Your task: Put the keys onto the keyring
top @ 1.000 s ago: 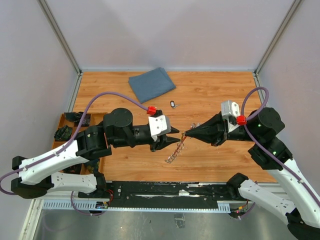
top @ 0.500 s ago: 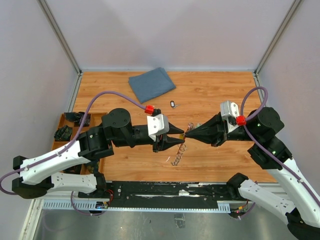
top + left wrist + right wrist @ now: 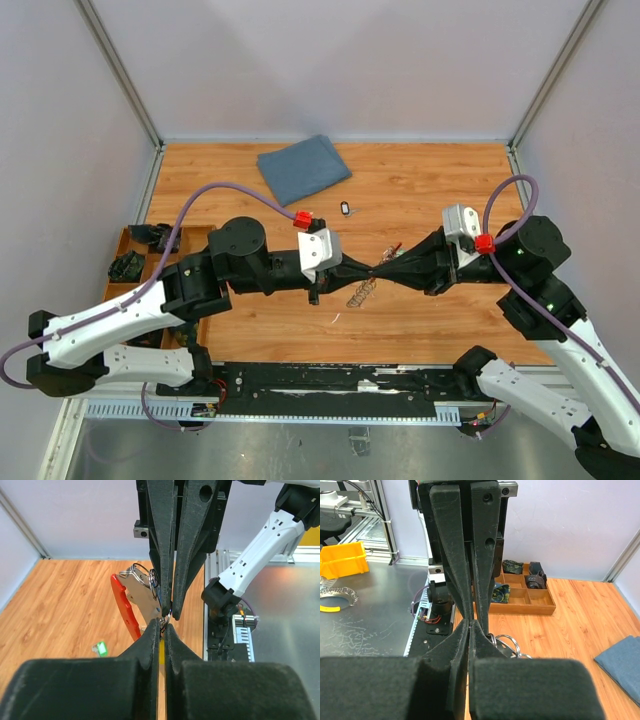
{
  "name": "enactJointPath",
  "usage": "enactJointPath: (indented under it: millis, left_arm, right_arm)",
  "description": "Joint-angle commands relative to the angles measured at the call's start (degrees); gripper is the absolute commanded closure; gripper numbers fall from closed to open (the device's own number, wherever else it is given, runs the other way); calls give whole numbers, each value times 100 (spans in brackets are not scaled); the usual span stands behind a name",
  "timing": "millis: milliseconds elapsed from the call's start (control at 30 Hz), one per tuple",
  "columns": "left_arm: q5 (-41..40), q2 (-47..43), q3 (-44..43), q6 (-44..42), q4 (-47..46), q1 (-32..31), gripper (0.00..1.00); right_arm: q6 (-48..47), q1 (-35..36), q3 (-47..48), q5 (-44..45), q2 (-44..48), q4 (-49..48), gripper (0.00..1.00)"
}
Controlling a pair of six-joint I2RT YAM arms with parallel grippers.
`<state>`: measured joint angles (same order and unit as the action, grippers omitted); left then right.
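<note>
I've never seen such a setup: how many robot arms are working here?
2. The left arm reaches in from the left, the right arm from the right. The left gripper and right gripper, both holding the keyring, meet tip to tip. No others in view.

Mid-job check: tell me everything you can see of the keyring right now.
The keyring is a red curved clip, plastic-looking, joined to silvery wire rings and a thin metal coil that dangles below. It hangs in the air above the wooden table, pinched at the rings by the shut right gripper; the left gripper's closed tips meet it there.
</note>
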<state>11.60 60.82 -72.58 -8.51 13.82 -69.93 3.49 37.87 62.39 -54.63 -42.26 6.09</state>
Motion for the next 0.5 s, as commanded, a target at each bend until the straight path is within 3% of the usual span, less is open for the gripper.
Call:
enactJointPath:
  millis: [0,67,267,467]
  left_arm:
    - [-134,81,-86,-74,129,-24,100]
    - [-233,116,-185,-133,331,-31,99]
    - [-648,348,-680,-423,1346,-22,100]
    - [-1039,758,-1249,-704,2363,-23,99]
  right_arm:
    - [-142,62,196,-44,69,88,100]
    - [-339,63,278,14,60,427,96]
    - [-1175,58,673,344,-66,1831,73]
    - [-1727,58,833,639,-291,2604,70]
